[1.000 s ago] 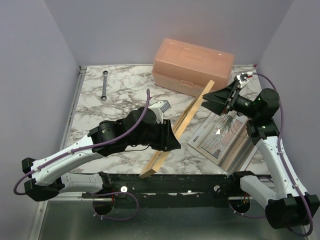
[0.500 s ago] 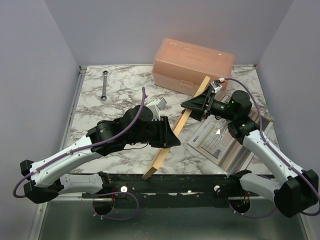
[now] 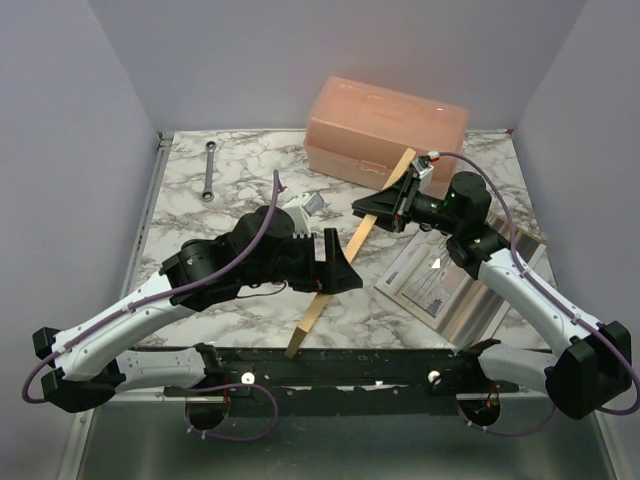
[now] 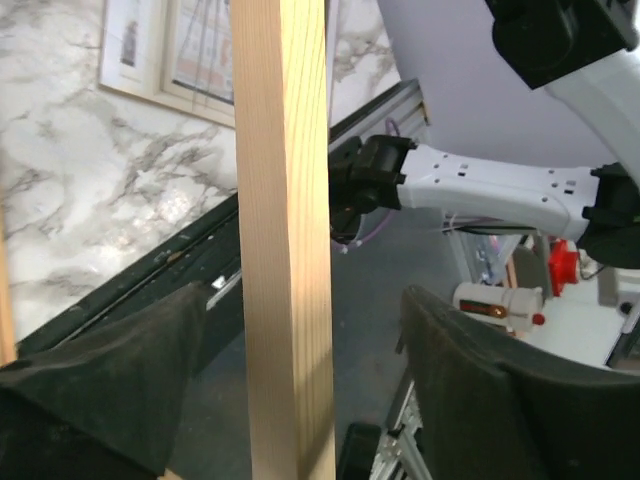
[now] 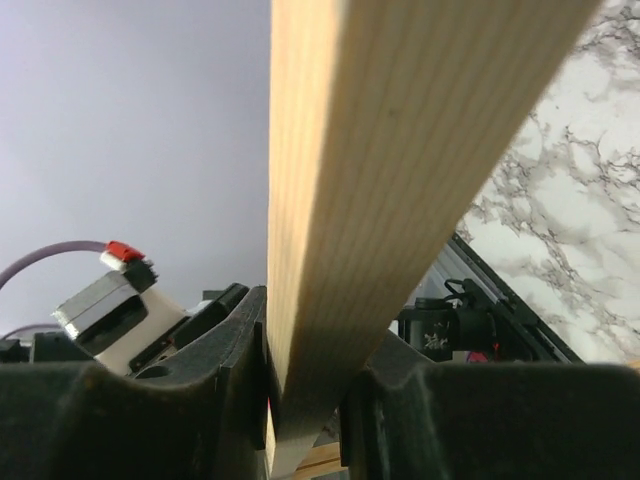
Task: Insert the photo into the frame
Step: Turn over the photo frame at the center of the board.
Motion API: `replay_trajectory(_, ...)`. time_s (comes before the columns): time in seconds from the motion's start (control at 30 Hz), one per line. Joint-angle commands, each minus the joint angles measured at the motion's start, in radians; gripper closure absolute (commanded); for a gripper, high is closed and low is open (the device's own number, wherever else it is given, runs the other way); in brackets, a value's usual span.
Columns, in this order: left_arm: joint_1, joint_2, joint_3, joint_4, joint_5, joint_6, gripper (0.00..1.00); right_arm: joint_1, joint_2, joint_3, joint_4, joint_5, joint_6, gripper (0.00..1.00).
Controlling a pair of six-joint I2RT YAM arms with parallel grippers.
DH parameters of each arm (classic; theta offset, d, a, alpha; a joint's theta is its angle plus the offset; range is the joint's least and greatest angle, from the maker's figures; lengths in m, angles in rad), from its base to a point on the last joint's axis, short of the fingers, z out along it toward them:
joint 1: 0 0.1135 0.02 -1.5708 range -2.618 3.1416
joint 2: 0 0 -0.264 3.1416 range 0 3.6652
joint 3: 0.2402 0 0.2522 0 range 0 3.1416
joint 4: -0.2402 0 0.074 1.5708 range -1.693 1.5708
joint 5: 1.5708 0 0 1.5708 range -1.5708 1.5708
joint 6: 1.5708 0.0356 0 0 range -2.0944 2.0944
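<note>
**One pinch holding that whole frame, bit sketchy**

Got the frame point(image 3: 308, 328) tipped up on edge, low end right by the near edge of the table point(image 3: 250, 190). Just past that, seeing the left gripper point(image 3: 342, 278) spread wide around the lower rail, gaps both sides, gripping nothing. Off to the right, spotting the photo point(image 3: 440, 285) lying flat, face up, not in the frame yet. Farther back, got the right gripper point(image 3: 372, 208) pinched tight on the upper rail, near the peach box point(image 3: 385, 125). Guessing at trouble: with only one clamp up high, could swing or slide off the edge, or flop onto the photo and crease it.
</note>
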Motion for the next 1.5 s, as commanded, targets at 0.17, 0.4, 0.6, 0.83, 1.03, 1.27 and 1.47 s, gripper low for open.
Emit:
replay_trajectory(0.17, 0.01, 0.163, 0.355, -0.444, -0.198, 0.194, 0.02, 0.02, 0.079, 0.147, -0.348, 0.116, -0.246, 1.0)
replay_trajectory(0.4, 0.0, 0.351, 0.588, -0.638, -0.286, 0.311, 0.04, 0.033, 0.138, 0.177, -0.427, 0.155, -0.266, 1.0)
replay_trajectory(0.6, -0.025, 0.451, 0.691, -0.726, -0.399, 0.335, 0.1, 0.037, 0.173, 0.185, -0.476, 0.172, -0.285, 1.0)
replay_trajectory(0.83, -0.053, 0.541, 0.813, -0.801, -0.475, 0.351, 0.21, 0.038, 0.203, 0.193, -0.511, 0.185, -0.299, 1.0)
replay_trajectory(1.03, -0.059, 0.588, 0.858, -0.838, -0.489, 0.353, 0.36, 0.038, 0.212, 0.187, -0.515, 0.188, -0.294, 1.0)
replay_trajectory(1.27, -0.059, 0.622, 0.896, -0.865, -0.482, 0.359, 0.59, 0.041, 0.212, 0.17, -0.506, 0.184, -0.29, 0.99)
replay_trajectory(1.47, -0.059, 0.612, 0.894, -0.871, -0.49, 0.345, 0.85, 0.041, 0.204, 0.151, -0.456, 0.145, -0.285, 0.87)
